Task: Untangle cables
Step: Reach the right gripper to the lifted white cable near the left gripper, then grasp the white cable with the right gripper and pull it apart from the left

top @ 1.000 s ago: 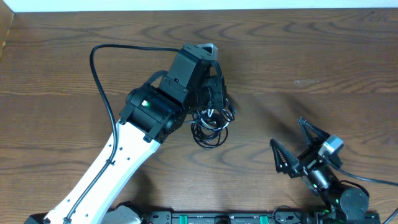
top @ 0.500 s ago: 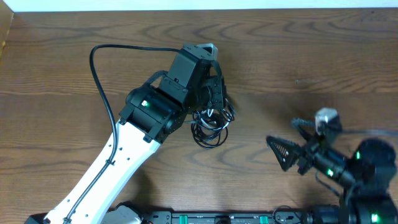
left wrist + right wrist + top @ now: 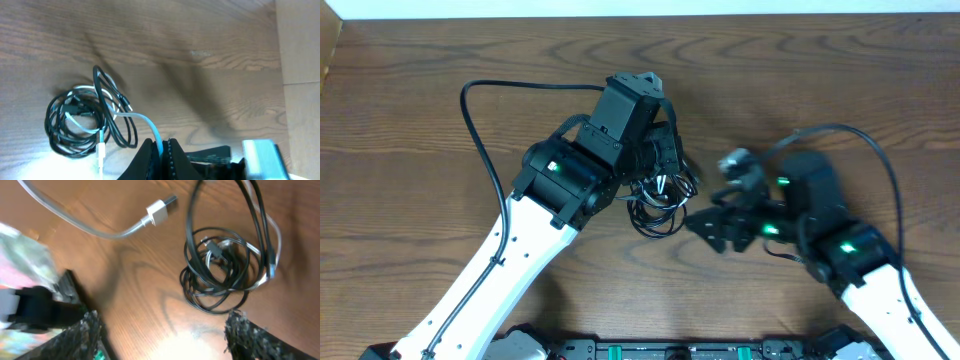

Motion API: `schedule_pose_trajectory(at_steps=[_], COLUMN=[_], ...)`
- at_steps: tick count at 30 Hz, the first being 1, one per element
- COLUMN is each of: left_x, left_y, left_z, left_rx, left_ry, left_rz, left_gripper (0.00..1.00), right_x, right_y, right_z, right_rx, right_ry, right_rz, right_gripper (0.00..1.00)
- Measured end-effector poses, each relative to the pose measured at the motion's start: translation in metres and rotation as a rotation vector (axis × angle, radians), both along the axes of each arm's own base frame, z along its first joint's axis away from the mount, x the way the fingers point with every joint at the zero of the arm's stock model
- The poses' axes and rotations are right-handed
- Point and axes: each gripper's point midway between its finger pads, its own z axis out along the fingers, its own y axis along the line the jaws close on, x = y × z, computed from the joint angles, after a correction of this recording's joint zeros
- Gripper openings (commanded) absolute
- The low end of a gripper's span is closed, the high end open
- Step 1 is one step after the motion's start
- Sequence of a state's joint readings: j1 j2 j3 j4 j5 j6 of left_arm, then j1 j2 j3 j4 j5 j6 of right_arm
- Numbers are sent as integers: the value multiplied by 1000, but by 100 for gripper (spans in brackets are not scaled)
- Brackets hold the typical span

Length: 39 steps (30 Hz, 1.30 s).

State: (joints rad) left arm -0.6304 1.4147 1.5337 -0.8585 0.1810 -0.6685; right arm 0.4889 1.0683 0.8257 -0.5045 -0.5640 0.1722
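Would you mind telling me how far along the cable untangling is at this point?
Early. Nothing is fully separated, though one white plug lies outside the coil. In hand: the left gripper is shut on the white cable, and the right gripper is open, pointed at the coil. Left: the black and white strands knotted in that coil need pulling apart.

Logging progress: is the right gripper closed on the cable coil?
No, in the right wrist view the right gripper stands wide open, with the coil lying ahead of its fingers.
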Motion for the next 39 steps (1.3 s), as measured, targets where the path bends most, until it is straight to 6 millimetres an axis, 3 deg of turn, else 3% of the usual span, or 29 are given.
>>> schedule_pose_trajectory(at_steps=[5,9,12,16,23,31,35,37,39], left_x=[-2,-5,-6,-4,-2,-15,-22,-22,-22], left_y=[-1,-5,-3,1,5,15,32,46,67], left_z=[0,0,-1,-2,4,37,36,27,16], left_rx=[-11,-29,-25,-23,-49,-122,-75,-7,80], left_ry=[13,27,38,40,38,-26,-30,-22,-2], left_rz=[1,-19,-16,-4,4,-2,41,92,171], left_gripper=[8,8,8,8,8,8,8,8,8], right_x=[25,43,55,69,69,66,73,77,84], right_y=[17,18,15,16,22,29,17,10,0], right_z=[7,-7,-21,-26,-22,-20,-17,-4,26], right_rx=[-163,-252,-300,-314,-283,-246,-263,-260,-233], right_ry=[-156,-204,-203,-227,-229,-209,-180,-173,-199], right_rz=[-47,-87,-117,-148,-138,-133,-225,-274,-342], right_gripper=[76,68,55,27,3,1,1,1,1])
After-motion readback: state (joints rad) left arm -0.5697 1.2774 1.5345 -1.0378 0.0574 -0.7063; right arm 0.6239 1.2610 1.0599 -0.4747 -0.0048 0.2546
